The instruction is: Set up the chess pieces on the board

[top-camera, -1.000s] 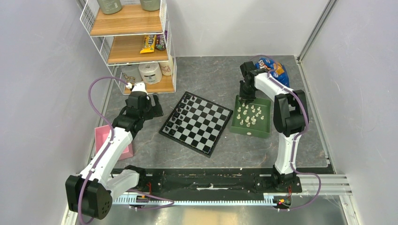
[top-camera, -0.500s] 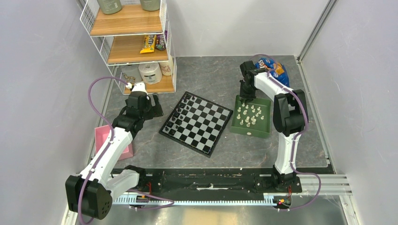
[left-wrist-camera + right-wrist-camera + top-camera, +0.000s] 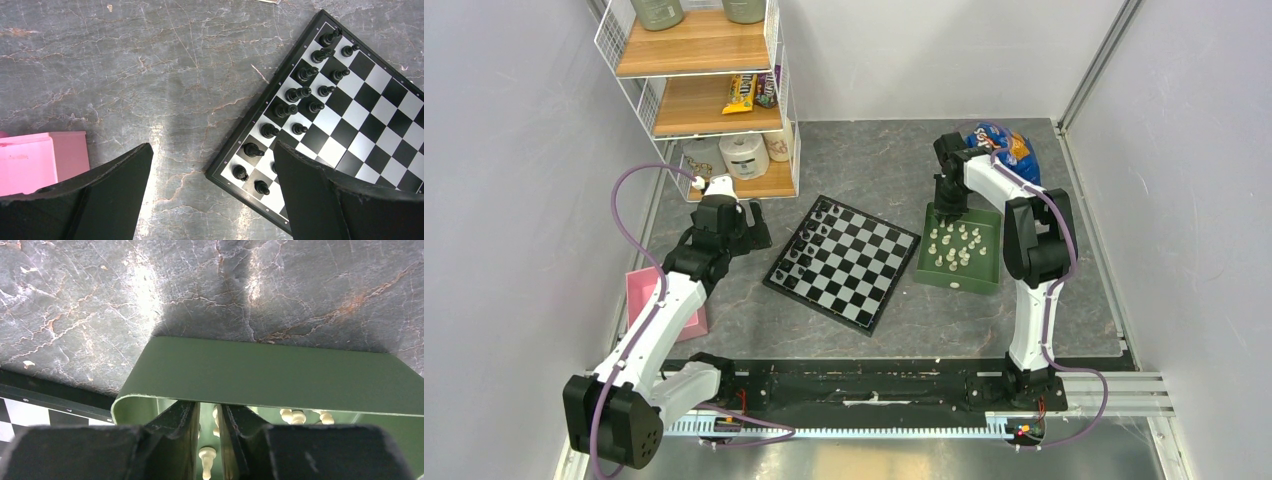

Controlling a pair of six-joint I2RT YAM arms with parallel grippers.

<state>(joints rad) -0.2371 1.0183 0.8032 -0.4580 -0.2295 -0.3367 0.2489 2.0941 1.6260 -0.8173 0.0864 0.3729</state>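
Note:
The board [image 3: 842,262] lies tilted mid-table, with black figures [image 3: 809,240] in two rows along its left side. Several cream-white chess pieces [image 3: 957,245] stand in the green tray [image 3: 959,285] to its right. My right gripper [image 3: 946,210] reaches down into the tray's far-left corner. In the right wrist view its jaws are nearly together behind the tray wall [image 3: 270,372], with a cream piece [image 3: 207,456] in the narrow gap. My left gripper [image 3: 212,147] is open and empty over bare table beside the board's left edge [image 3: 360,115].
A pink box [image 3: 659,305] sits at the left, also in the left wrist view [image 3: 30,162]. A wire shelf [image 3: 714,90] with rolls and snacks stands at the back left. A blue snack bag [image 3: 1009,148] lies behind the tray.
My right gripper has closed somewhat at the tray's far-left corner. The left arm has not moved.

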